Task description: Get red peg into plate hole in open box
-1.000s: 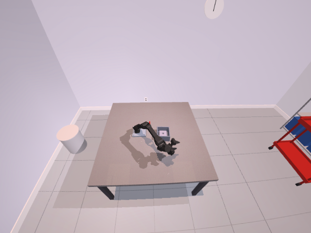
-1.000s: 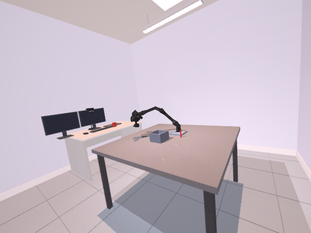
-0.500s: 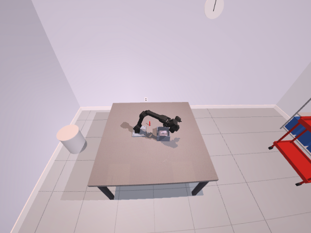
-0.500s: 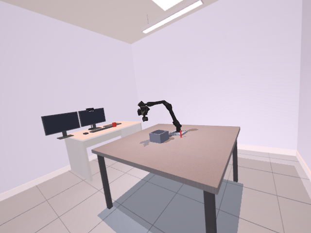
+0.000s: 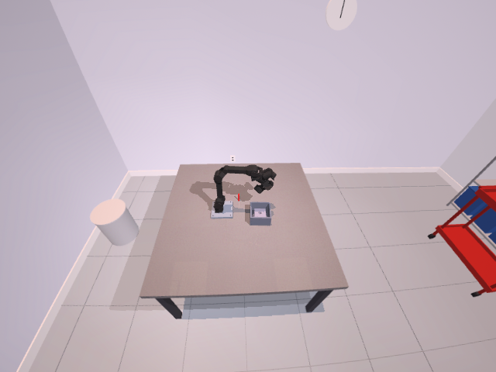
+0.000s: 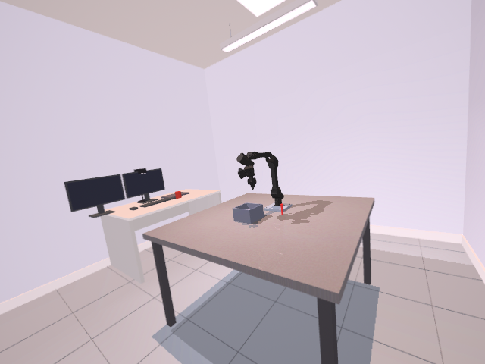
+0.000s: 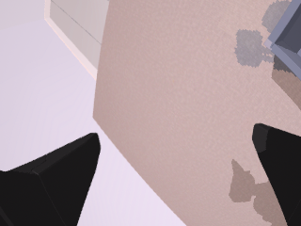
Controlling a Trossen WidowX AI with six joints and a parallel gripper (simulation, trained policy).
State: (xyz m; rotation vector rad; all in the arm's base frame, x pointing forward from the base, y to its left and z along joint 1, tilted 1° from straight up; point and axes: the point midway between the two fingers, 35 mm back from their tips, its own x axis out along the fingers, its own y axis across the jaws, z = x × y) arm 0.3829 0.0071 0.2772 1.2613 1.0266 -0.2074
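Tool: the tool (image 5: 258, 189) (image 6: 252, 186) (image 7: 178, 137) is standing wide open, 0 things between its 2 fingers, and is hanging above the bench (image 5: 244, 256) (image 6: 250, 239) (image 7: 179, 71) toward its far edge in the top view.
Red peg: the red peg (image 5: 239, 197) (image 6: 282, 208) is standing upright on the bench, nearer that far edge than the near one — between the arm's base plate (image 5: 215, 216) (image 6: 287, 207) and the box, touching neither.
Box: the open box (image 5: 260, 221) (image 6: 248, 215) (image 7: 277, 35) is sitting well in from all 4 corners of the bench, the plate (image 5: 260, 211) showing pale at its bottom.
Done: 0 steps are showing as finished; the peg is waiting outside the box.
Left: all 3 parts are remaining — gripping the peg, lowering it into the box, seating it fully.
Next: the tool is probably needing to come across and down over the peg.

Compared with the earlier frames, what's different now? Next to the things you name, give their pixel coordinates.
The arm has swung across the table, over and past the open box (image 5: 260, 221) (image 6: 248, 215), toward the wall-outlet side. The gripper (image 5: 264, 187) (image 6: 251, 183) (image 7: 178, 137) is open and has taken hold of nothing. The red peg (image 5: 239, 197) (image 6: 282, 208) and box stayed put.
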